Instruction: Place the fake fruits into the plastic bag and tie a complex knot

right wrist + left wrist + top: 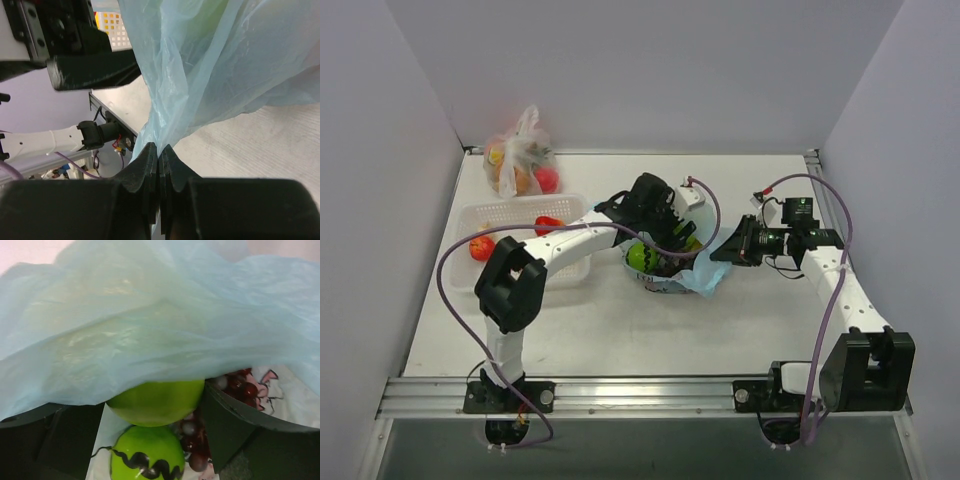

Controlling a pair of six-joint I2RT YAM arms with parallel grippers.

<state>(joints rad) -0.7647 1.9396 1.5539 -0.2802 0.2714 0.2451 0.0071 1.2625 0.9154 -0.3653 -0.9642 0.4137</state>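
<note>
The light-blue plastic bag [705, 275] lies mid-table with its mouth held up. My left gripper [665, 240] reaches into it. In the left wrist view a plain green apple [160, 402] fills the gap of the left gripper [156, 412] and touches both dark fingers [235, 422], with bag film [150, 325] draped over it. Below it lie a second green apple [147, 455] with a black squiggle and dark purple grapes [240, 387]. My right gripper [730, 250] is shut on the bag's edge; its wrist view shows the right gripper [160, 150] pinching the film [225, 65].
A white basket [515, 215] with red fruits [482, 246] stands left of the bag. A clear tied bag of orange and red fruits [520, 165] sits at the back left. White walls close in the table on three sides. The left arm [75, 45] crosses the right wrist view.
</note>
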